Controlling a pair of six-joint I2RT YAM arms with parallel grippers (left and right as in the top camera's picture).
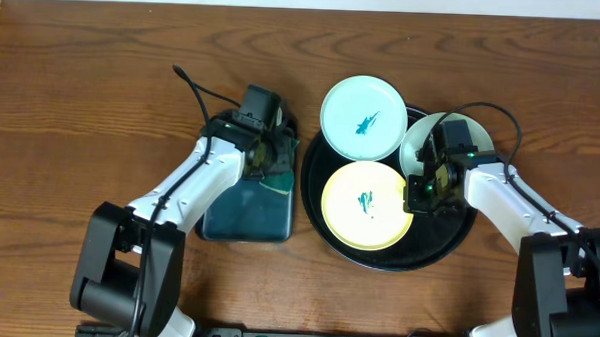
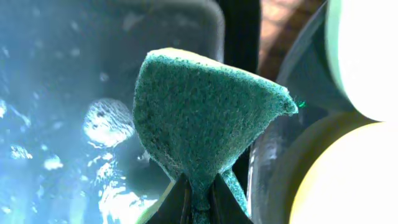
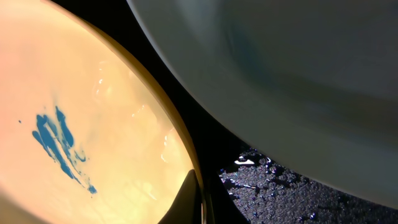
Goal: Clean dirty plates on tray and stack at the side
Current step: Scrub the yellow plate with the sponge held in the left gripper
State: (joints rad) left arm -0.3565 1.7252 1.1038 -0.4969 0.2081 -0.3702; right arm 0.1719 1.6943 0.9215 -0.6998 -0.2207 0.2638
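One sponge [image 2: 205, 118] sits pinched tight in left hand [image 2: 200, 200].

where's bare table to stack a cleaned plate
Bare brown wooden table lies left of the small dark rectangular tray, along the far edge behind both trays, and right of the large round glossy black tray. The black tray is crowded: three small round plates nearly fill it, with the right gripper over them.

The left arm [image 1: 192, 185] and right arm [image 1: 506, 201] are smooth white shells between bulky black joints, on chunky black bases [image 1: 126, 268]. A thin black cable [image 1: 191, 88] loops off each wrist. The left tool [image 2: 200, 202] and right tool [image 1: 417, 196] are black; a small green light [image 1: 472, 152] dots the right one.
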